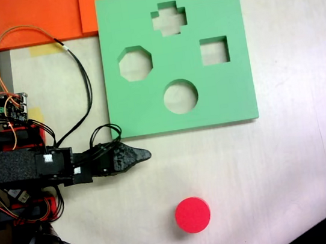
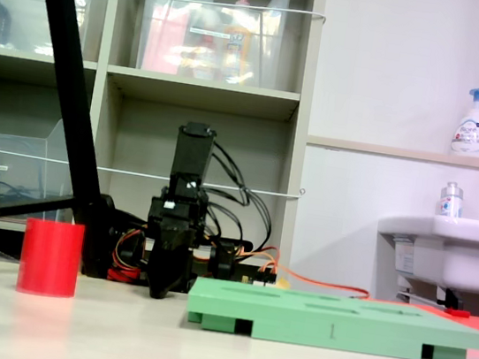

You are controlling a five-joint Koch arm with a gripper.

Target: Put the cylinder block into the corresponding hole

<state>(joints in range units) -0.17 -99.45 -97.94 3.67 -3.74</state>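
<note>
Red foam block [image 1: 192,215] stood alone on the desk [image 1: 267,168], well apart from the board's round hole [image 1: 181,96]; the claw [image 1: 136,156], seemingly closed and empty, risked toppling it on approach.

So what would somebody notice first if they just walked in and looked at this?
Probably the bright red block, standing alone on the pale table near the bottom of the first exterior view. Next, the big green board above it, with cross, octagon, square and round hole cutouts. The black arm's end effector points between them, holding nothing.
</note>
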